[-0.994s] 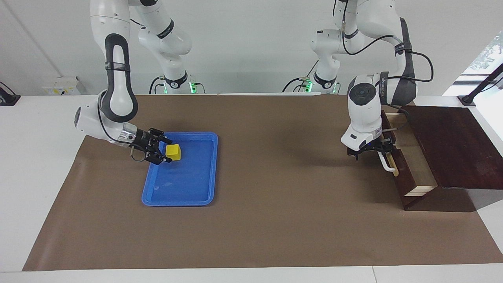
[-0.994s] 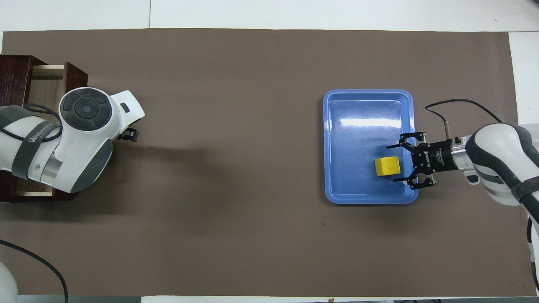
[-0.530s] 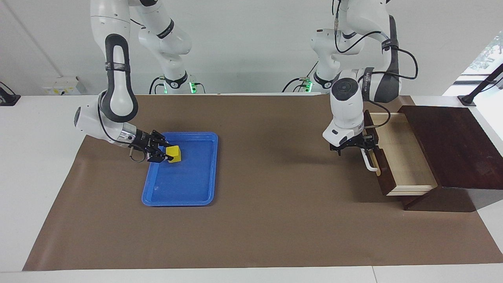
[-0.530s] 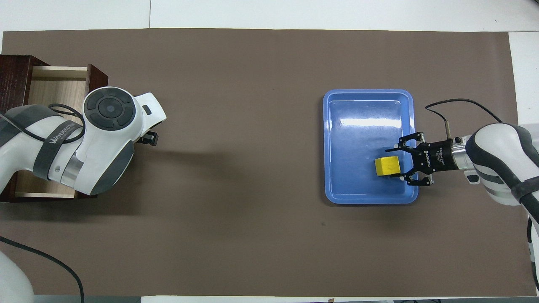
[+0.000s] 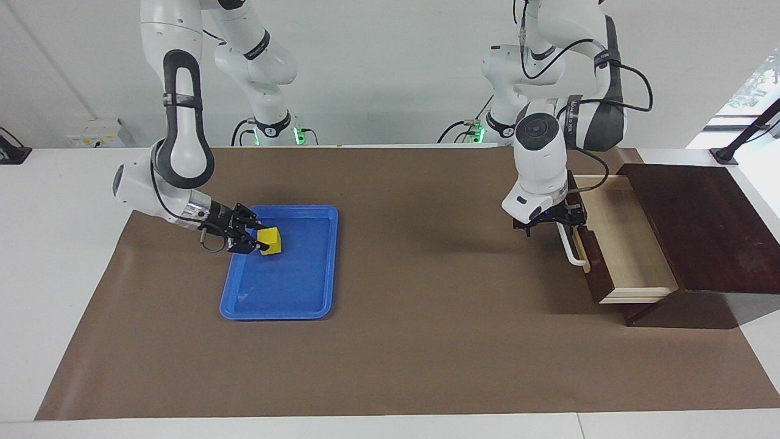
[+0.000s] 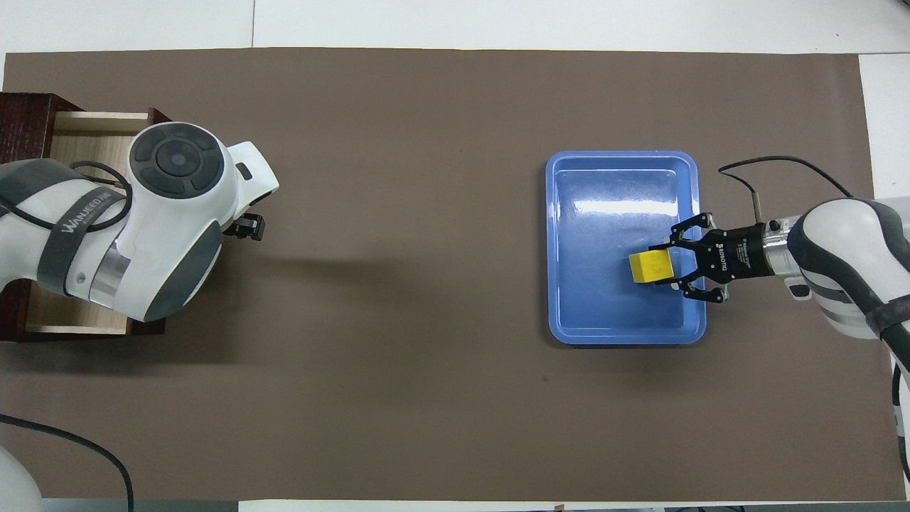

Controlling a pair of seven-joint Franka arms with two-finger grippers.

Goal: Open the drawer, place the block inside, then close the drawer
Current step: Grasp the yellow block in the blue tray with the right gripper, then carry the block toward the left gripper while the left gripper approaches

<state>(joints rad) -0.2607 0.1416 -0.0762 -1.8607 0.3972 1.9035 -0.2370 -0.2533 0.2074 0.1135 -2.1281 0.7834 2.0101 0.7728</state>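
Facing view: drawer (image 5: 621, 238) sits pulled out at frame right, left gripper (image 5: 548, 221) spread just above its white handle (image 5: 573, 247); a snag there could shift the box. Overhead view: right gripper (image 6: 665, 264) pinches the yellow block (image 6: 650, 267) over the blue tray (image 6: 611, 334), mid-right; it grips the block's near half only, so slip risk in transit.

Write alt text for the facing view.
The right claw grips a yellow block over a blue tray, while the left claw sits above the white handle of an open wooden drawer.
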